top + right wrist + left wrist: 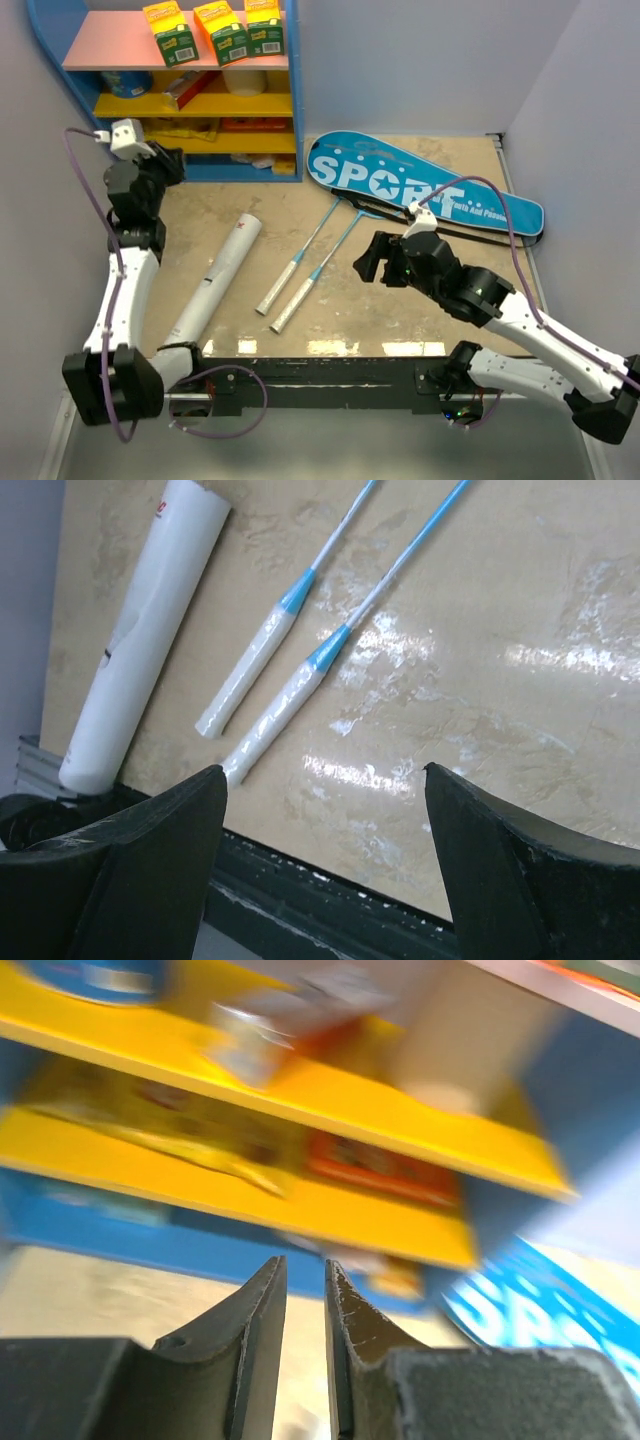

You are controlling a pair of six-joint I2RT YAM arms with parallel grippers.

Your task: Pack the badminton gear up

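Bases of both arms sit at the near edge of the bench [350, 325]. Just beyond them lie two rackets, side by side and almost parallel. Their long axes run diagonally, with the white-wrapped handles pointing near-left and the thin blue shafts pointing far-right. The nearer racket [295, 303] lies just right of the farther racket [278, 288]. Their far ends reach the near edge of the bag [420, 190], where the heads are too thin to make out. A white tube [215, 280] lies left of the rackets on a similar diagonal, its near end by the left arm's base. The right gripper [365, 262] hangs over the bench just right of the shafts, jaws wide apart and empty, its camera looking down on the handles. The blue bag lies flat, lettered "SPORT", with its broad end far-left and its narrow end pointing right. The left gripper [305, 1265] is raised before the shelf unit [200, 105] at far left, jaws narrowly apart with nothing between them. Orange-green boxes [220, 28] stand on the top shelf.
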